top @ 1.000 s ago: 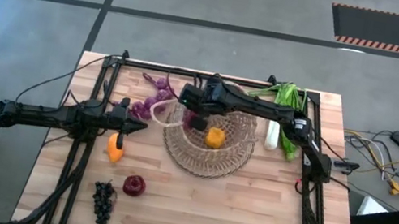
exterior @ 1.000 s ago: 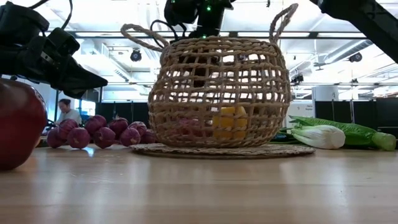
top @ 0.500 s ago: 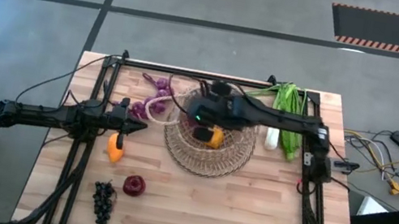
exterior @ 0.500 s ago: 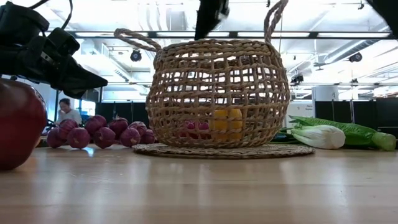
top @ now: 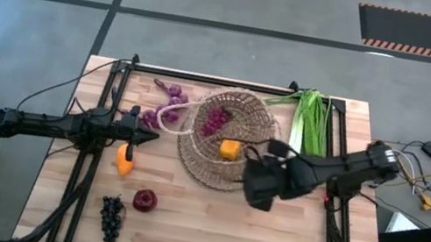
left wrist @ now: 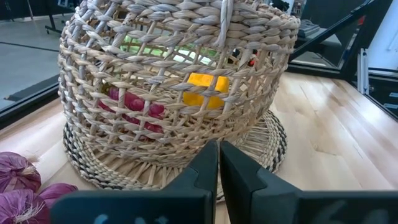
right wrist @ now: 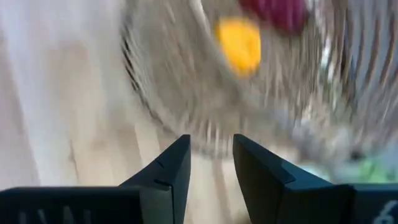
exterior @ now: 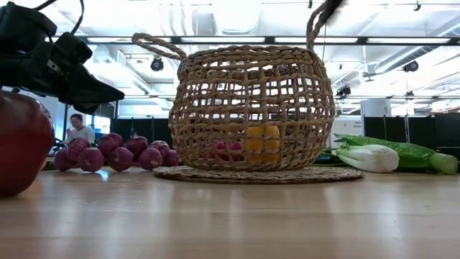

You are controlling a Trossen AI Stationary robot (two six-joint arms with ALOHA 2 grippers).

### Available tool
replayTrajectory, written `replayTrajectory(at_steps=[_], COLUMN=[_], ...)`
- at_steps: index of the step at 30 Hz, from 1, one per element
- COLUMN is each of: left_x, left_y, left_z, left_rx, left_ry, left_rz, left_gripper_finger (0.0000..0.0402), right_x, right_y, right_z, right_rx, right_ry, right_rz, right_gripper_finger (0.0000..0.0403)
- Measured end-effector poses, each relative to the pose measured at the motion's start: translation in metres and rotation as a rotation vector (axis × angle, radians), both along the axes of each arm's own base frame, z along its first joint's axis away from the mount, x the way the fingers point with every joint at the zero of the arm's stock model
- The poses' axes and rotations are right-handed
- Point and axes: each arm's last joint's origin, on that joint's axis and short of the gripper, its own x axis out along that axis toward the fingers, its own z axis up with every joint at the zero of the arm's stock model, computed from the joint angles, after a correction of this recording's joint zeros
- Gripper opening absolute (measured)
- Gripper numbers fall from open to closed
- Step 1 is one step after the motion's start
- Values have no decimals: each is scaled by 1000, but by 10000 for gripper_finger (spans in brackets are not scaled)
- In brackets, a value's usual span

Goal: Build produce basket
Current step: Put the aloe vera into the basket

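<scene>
The wicker basket (top: 224, 172) stands on its base at the table's middle. It holds a purple grape bunch (top: 215, 121) and an orange fruit (top: 230, 149). My right gripper (top: 250, 185) is open and empty, above the table just near-right of the basket. My left gripper (top: 155, 134) is shut and empty, hovering left of the basket, pointing at it (left wrist: 219, 168). Another purple bunch (top: 169, 93) lies far left of the basket. An orange fruit (top: 125, 159), a dark red apple (top: 144, 200) and dark grapes (top: 111, 217) lie near left. Green leeks (top: 312, 120) lie far right.
A black frame (top: 205, 77) runs along the table's far edge and down both sides. Bare wood lies between the basket and the near edge. The basket's loop handles (exterior: 154, 43) stick up and out. A person (exterior: 75, 129) shows in the room beyond.
My right gripper has drawn back from above the basket's far left rim, across the basket, toward the table's near right, and now stands beside the basket. The purple bunch and orange fruit stay in the basket.
</scene>
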Motion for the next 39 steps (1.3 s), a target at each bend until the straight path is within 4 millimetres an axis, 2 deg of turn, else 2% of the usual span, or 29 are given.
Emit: replayTrajectory(at_steps=[5,10,13,19,23,27,32,39], left_x=[0,0,0,0,0,0,0,0], left_y=[0,0,0,0,0,0,0,0], left_z=[0,0,0,0,0,0,0,0], left_rx=[0,0,0,0,0,0,0,0], left_ry=[0,0,0,0,0,0,0,0], left_rz=[0,0,0,0,0,0,0,0], left_gripper_finger=[0,0,0,0,0,0,0,0], right_x=[-47,-88,-108,-126,-127,-127,-127,-120], right_y=[-27,-71,-97,-147,-170,-173,-162,-141], right_z=[-32,-52,-61,-83,-90,-78,-45,12], right_rx=[3,21,46,106,236,401,605,624], right_ry=[43,14,-7,-97,-123,-133,-118,-270], right_rz=[-257,-578,-708,-846,-815,-744,-578,-434], right_gripper_finger=[120,145,163,192,207,217,223,224])
